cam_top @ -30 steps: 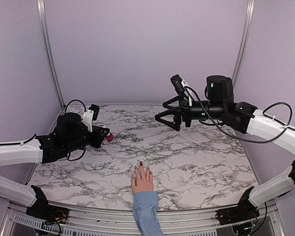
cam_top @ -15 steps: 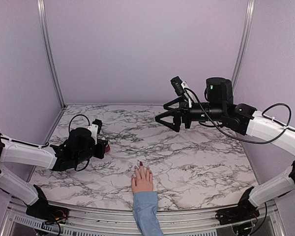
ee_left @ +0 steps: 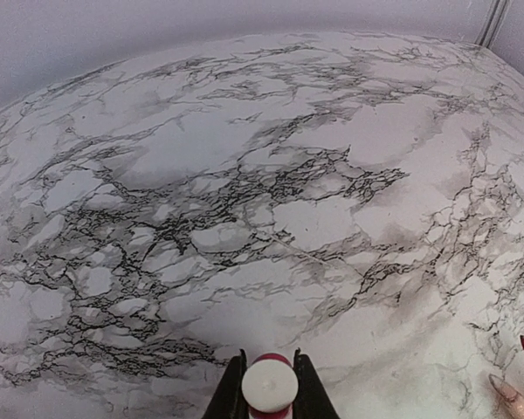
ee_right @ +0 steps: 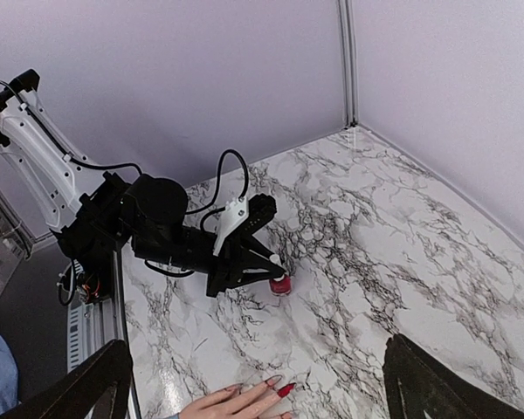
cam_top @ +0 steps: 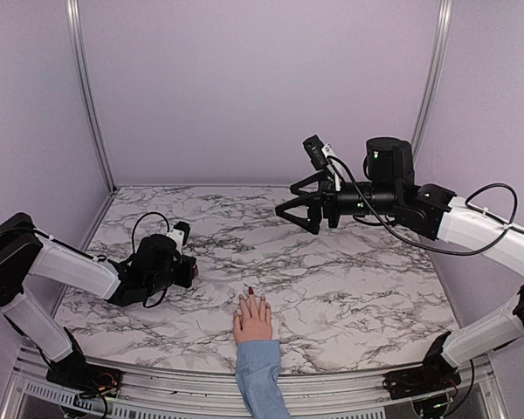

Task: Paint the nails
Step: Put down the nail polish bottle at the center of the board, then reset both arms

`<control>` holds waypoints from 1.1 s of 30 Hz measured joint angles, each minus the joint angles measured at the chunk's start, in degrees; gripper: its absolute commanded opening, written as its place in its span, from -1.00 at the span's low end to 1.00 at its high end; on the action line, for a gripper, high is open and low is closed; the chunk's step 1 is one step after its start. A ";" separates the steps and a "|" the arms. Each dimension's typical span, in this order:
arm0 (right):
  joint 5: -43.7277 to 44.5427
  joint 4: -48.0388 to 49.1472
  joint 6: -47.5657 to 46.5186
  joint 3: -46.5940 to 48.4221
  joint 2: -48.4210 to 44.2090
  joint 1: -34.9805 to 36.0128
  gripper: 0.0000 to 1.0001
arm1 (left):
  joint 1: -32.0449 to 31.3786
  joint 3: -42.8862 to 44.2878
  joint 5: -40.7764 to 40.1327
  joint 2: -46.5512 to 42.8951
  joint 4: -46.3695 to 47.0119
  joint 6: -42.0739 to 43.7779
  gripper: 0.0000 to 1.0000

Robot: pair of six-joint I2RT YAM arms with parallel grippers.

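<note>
Preparation looks to be in hand: the left gripper (cam_top: 189,270), clamped on the polish bottle (ee_right: 280,284) at the table's (cam_top: 358,288) 9 o'clock, needs the right gripper (cam_top: 286,202), jaws wide apart at 1 o'clock, to uncap it before the nails (cam_top: 251,291) at 6 o'clock.

- The tabletop (cam_top: 358,288) is a white marble pattern with dark grey veins running all over it, flat and slightly glossy.
- The back wall (cam_top: 262,87) is plain lilac, just one smooth panel.
- The left wall (cam_top: 26,131) and right wall (cam_top: 498,105) are the same lilac, so the table is boxed in on three sides.
- Silver metal posts stand in the far corners, a left post (cam_top: 86,96) and a right post (cam_top: 434,78), both leaning outward a bit in the top view.
- A metal rail (cam_top: 201,382) runs left to right along the near edge.
- The light is soft and even, and the shadows on the marble are pretty faint.
</note>
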 measured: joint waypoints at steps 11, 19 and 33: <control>0.17 -0.02 0.00 0.00 0.00 0.00 0.97 | -0.11 0.00 0.44 1.11 3.23 -0.39 -0.30; 0.44 -0.04 0.07 0.00 0.00 0.00 0.97 | -0.11 0.00 0.92 0.48 3.39 -0.90 0.22; 5.33 -2.01 3.54 0.44 0.44 -0.20 0.97 | -0.02 13.27 1.77 -13.86 -13.07 -0.48 0.98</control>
